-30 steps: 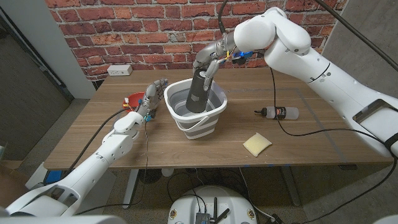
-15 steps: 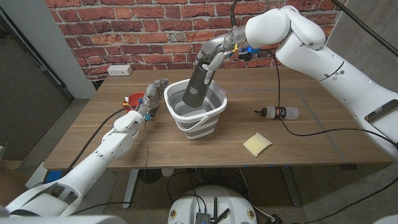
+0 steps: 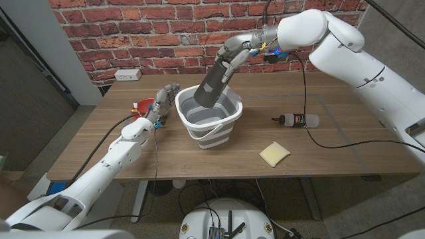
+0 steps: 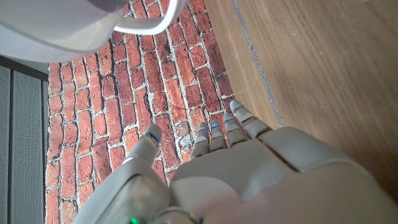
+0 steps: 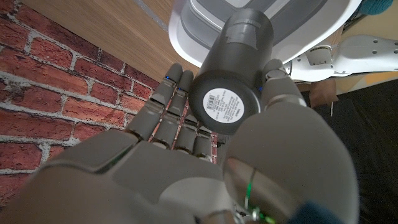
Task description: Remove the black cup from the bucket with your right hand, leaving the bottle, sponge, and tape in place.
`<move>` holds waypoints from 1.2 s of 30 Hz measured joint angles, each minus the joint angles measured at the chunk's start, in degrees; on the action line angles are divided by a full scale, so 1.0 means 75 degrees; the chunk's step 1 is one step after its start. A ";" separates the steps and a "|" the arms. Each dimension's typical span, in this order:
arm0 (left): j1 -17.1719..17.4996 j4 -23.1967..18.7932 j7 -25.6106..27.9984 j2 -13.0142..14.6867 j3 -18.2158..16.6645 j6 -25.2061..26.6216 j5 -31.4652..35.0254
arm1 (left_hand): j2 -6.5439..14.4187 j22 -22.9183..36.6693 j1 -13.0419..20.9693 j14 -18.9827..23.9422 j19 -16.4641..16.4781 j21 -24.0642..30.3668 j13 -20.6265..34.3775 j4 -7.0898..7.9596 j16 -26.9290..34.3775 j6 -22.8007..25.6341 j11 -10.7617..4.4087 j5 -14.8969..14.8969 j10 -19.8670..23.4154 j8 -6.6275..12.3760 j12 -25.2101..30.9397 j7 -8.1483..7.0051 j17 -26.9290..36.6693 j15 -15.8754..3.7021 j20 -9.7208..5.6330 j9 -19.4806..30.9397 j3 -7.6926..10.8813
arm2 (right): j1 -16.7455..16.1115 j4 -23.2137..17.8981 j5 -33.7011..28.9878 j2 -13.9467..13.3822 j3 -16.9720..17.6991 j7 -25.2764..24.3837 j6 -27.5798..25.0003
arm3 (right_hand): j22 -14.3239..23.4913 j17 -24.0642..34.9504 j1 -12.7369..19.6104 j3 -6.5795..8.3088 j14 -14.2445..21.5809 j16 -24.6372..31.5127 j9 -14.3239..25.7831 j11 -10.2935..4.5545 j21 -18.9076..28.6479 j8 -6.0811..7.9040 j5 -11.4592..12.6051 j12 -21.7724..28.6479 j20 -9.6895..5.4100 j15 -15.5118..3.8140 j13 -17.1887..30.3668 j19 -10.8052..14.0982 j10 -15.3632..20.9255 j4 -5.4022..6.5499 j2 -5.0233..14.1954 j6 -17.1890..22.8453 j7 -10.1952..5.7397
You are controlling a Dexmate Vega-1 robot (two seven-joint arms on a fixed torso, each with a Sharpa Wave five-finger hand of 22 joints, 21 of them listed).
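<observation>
My right hand (image 3: 232,56) grips the upper end of a tall black cup (image 3: 214,85). The cup is tilted, and its lower end hangs over the opening of the white and grey bucket (image 3: 211,123) at about rim height. In the right wrist view the cup (image 5: 239,56) shows its labelled base between my fingers (image 5: 177,115), with the bucket (image 5: 305,28) beyond it. My left hand (image 3: 163,103) stands open close to the bucket's left side, holding nothing. Its fingers (image 4: 217,134) are apart. A small bottle (image 3: 299,120) lies on the table right of the bucket, and a yellow sponge (image 3: 274,153) lies nearer the front edge.
A red object (image 3: 142,105) sits behind my left hand. A white power strip (image 3: 127,75) lies at the table's back left by the brick wall. A black cable (image 3: 312,133) from my right arm trails across the table near the bottle.
My right hand has lifted the black cup up out of the bucket's depth and tilted it toward the back right. The left hand has not moved.
</observation>
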 measured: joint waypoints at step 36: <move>0.0098 -0.0214 0.0200 0.0045 -0.0002 0.0210 0.0010 | 0.0000 0.0000 0.0000 0.0000 -0.0001 -0.0058 0.0000 0.0022 0.0000 0.0000 0.0000 0.0000 0.0000 0.0000 0.0000 0.0000 0.0000 0.0000 -0.0001 0.0000 0.0021 | -0.1468 0.1817 0.3863 -0.0604 0.1156 -0.1735 0.1591 | 0.0039 0.0107 0.0015 -0.0062 0.0058 0.0087 0.0000 0.0068 0.0000 0.0000 0.0060 -0.0055 0.0000 -0.0002 0.0012 0.0000 0.0070 0.0005 -0.0015 0.0122 0.0121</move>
